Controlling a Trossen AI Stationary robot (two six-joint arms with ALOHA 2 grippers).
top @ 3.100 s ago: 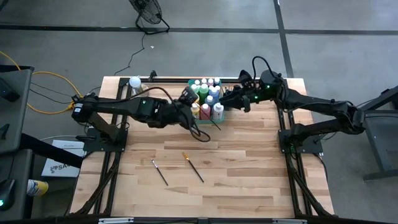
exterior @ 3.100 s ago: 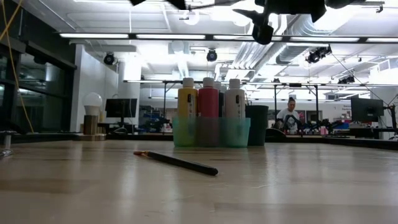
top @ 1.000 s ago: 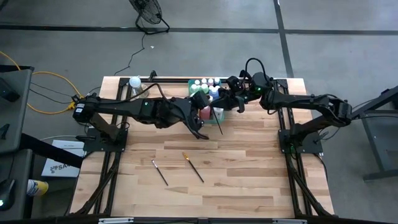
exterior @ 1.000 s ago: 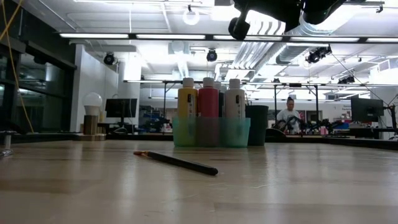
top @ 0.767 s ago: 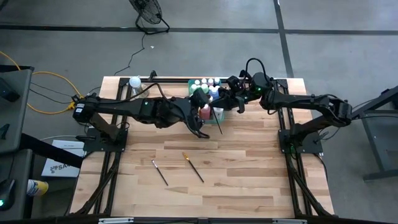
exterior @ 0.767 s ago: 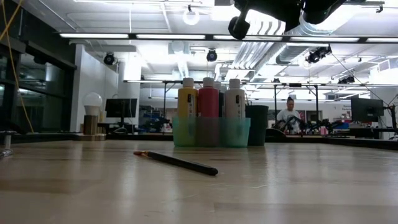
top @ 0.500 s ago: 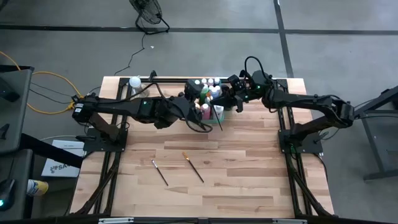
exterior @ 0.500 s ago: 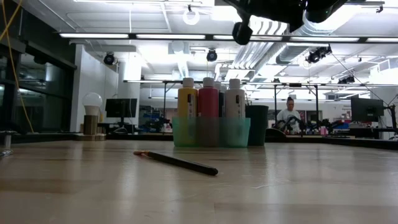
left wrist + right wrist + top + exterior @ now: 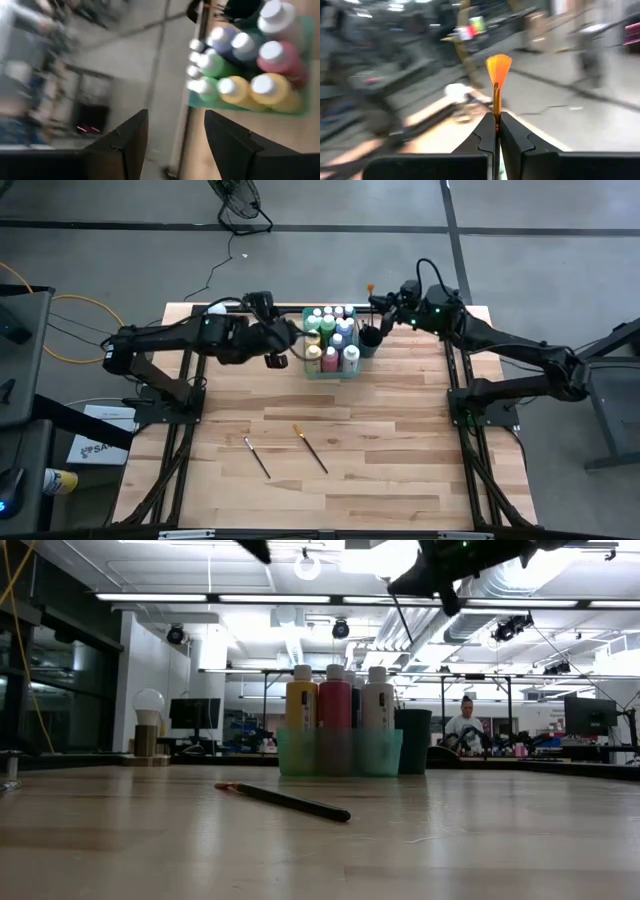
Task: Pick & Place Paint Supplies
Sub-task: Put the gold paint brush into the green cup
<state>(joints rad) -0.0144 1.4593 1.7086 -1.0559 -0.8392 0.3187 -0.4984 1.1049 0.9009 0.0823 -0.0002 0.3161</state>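
Observation:
A teal tray [image 9: 330, 366] at the table's far middle holds several white-capped paint bottles [image 9: 328, 340], among them yellow, red and green [image 9: 250, 87]. A dark cup [image 9: 370, 338] stands at the tray's right. My right gripper [image 9: 388, 315] is beside the cup, shut on a paintbrush with orange bristles [image 9: 498, 66]. My left gripper [image 9: 175, 145] stands open to the left of the tray [image 9: 283, 340], with nothing between its fingers. Two more brushes [image 9: 257, 456] [image 9: 310, 448] lie flat on the near middle of the table. My right gripper pinches the brush's thin shaft [image 9: 496, 112] between its two fingers, a short way below the bristles. The bristles stick out past the fingertips. The brush is lifted clear of the table, bristle end [image 9: 370, 283] toward the far edge. Its other end is hidden.
A clear object with a white ball top [image 9: 216, 310] stands at the far left corner. The near half of the wooden table [image 9: 400, 470] carries only the two loose brushes. In the low view a person [image 9: 466, 725] sits in the room far behind.
My left gripper has drawn back from the tray's near side toward the table's far left. My right gripper has carried the brush toward the far side, and the brush, which lay slanted by the tray's near edge, has turned with its orange bristles toward the far edge.

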